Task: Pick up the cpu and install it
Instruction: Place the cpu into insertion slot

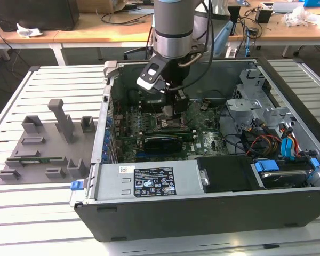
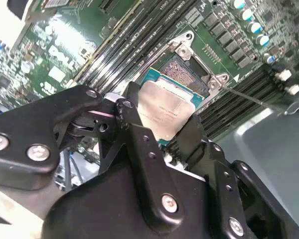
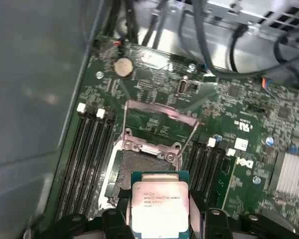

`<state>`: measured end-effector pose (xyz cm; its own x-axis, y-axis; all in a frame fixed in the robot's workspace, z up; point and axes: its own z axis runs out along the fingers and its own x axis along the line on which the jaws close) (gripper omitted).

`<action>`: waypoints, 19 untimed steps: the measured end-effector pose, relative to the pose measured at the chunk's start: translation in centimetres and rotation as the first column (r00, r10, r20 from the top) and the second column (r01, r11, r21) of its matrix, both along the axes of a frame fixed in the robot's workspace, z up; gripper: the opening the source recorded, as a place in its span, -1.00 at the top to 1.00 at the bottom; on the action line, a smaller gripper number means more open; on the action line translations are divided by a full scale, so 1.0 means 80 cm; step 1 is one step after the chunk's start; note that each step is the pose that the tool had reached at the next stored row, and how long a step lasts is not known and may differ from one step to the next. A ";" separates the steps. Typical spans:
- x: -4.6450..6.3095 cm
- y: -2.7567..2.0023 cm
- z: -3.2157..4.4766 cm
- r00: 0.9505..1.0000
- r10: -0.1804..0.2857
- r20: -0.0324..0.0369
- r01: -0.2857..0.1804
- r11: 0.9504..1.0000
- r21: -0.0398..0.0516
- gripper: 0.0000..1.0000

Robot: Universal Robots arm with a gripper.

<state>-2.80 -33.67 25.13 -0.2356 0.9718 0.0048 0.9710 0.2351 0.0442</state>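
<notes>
Silvery cpu (image 3: 161, 206) in hand (image 2: 162, 124), over socket (image 3: 139, 162); inside computer case (image 1: 213, 213)

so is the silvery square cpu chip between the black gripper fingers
Yes, in the second wrist view the cpu is gripped between the gripper's two fingers, over the socket.

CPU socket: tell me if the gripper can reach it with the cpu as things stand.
Probably yes: the gripper holds the cpu just above the CPU socket, whose load plate stands open; nothing lies between.
</notes>
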 end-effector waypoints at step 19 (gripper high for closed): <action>0.000 0.0027 -0.0135 0.975 -0.223 0.000 0.223 0.975 0.000 -0.09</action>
<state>-2.80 -33.46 24.05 -0.0130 0.9999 0.0046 0.9989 0.0128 0.0442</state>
